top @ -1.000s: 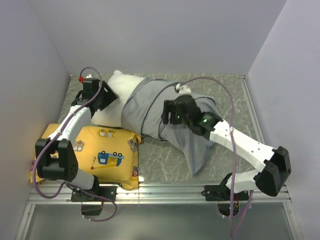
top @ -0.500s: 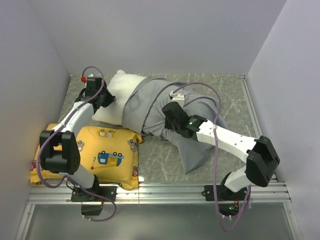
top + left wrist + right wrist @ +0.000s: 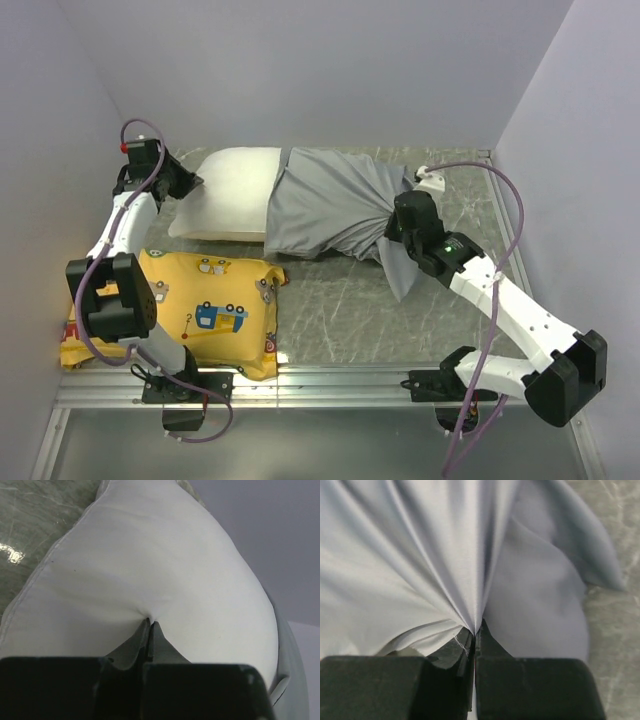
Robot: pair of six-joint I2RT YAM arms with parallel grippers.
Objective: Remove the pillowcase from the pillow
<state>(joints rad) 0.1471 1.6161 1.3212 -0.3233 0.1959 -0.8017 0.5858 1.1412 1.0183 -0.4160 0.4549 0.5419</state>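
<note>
The white pillow [image 3: 228,190] lies at the back of the table, its left half bare and its right half inside the grey pillowcase [image 3: 330,212]. My left gripper [image 3: 188,184] is shut on the pillow's left end; in the left wrist view its tips [image 3: 150,623] pinch a pucker of the white pillow [image 3: 150,565]. My right gripper [image 3: 392,232] is shut on the pillowcase's bunched right end, where the grey pillowcase [image 3: 420,555] fans out in taut folds from the closed tips [image 3: 476,628]. A loose grey tail [image 3: 405,275] hangs toward the front.
A yellow cushion with vehicle prints [image 3: 205,310] lies at the front left, just in front of the pillow. Walls stand close on the left, back and right. The marbled tabletop [image 3: 330,320] shows between the arms.
Both grippers have shut and pulled apart: the left went left with the pillow's end, the right went right with the pillowcase. The pillow has straightened and more white is bare.
</note>
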